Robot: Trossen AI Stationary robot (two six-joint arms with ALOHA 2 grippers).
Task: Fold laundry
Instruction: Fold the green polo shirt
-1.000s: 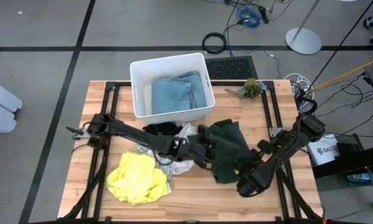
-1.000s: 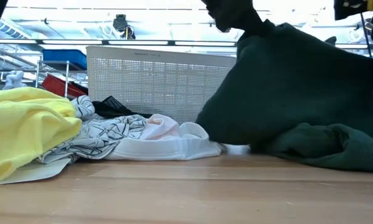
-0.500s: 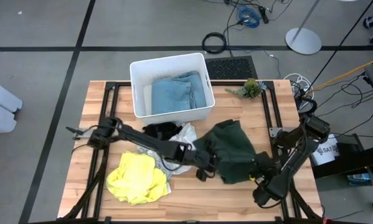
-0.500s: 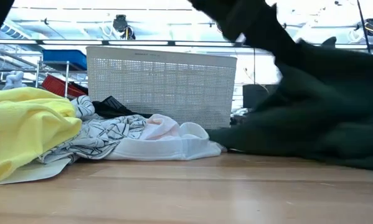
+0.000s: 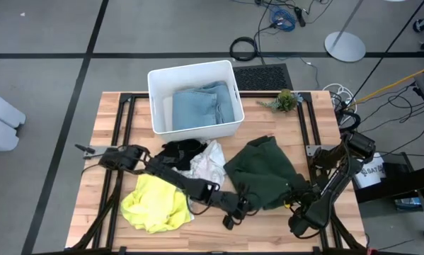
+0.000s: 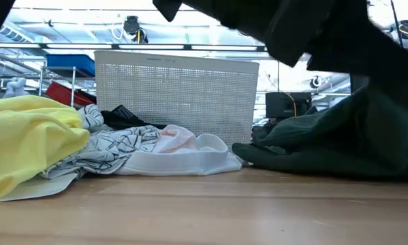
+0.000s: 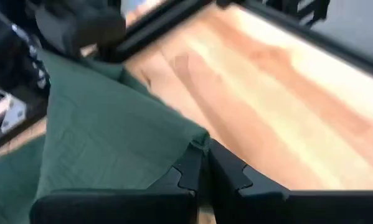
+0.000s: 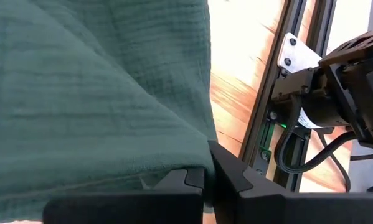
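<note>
The dark green garment (image 5: 261, 170) lies spread on the right half of the table, midway between its near and far edges. My left gripper (image 5: 241, 205) is shut on its near left corner. My right gripper (image 5: 294, 197) is shut on its near right edge. The bright yellow garment (image 5: 155, 202) lies heaped at the near left. The white garment with grey pattern (image 5: 208, 159) and the black one (image 5: 180, 149) lie in front of the bin. The light blue garment (image 5: 204, 106) lies inside the bin. My left gripper pinches a corner of the green garment (image 7: 195, 140) between its two fingers, coming in slanting downward from the table's left. The cloth spreads away from the fingers, with few wrinkles. My right gripper pinches the garment's edge at a corner (image 8: 202, 146) between its two fingers, pointing steeply down. The cloth runs off smoothly from the fingers toward the table's middle.
The white bin (image 5: 155, 78) stands at the far middle of the table. A small green plant (image 5: 286, 99) sits at the far right. Black rails (image 5: 314, 127) run along the table's sides. Bare wood (image 5: 219, 230) shows along the near edge.
My left gripper has gone down and toward the table's near edge, tipping toward level. My right gripper has gone toward the right edge and rolled. The green garment, first bunched and raised between them, has been drawn out and lowered, and is now spread flatter on the table.
</note>
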